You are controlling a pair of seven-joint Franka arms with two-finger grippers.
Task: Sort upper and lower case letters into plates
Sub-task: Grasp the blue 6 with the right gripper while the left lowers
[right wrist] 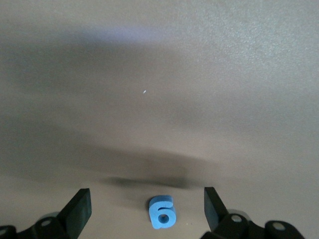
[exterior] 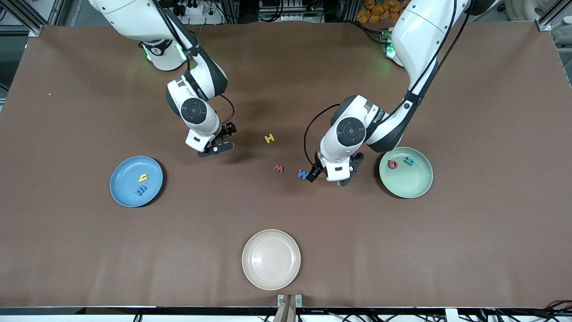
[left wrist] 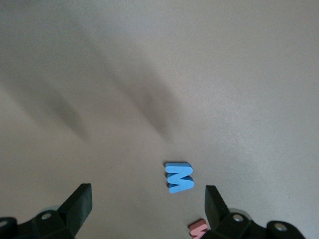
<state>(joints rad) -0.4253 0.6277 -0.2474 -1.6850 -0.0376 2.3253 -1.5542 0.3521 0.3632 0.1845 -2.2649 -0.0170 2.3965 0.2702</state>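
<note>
Left wrist view: left gripper (left wrist: pixel 144 211) open over blue letter (left wrist: pixel 179 178).

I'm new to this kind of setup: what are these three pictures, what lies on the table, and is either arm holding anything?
Two robot arms stand at a brown table. The big picture looks down from across it; the other two come from cameras on each wrist.

The left pincer is open, above a blue letter, which its wrist camera shows between the fingers. The right pincer is open too, over a small blue piece. Neither holds anything.

A red letter and a yellow letter lie loose mid-table. The light blue plate and mint green plate hold two letters each. The cream plate lies nearest the front camera.
</note>
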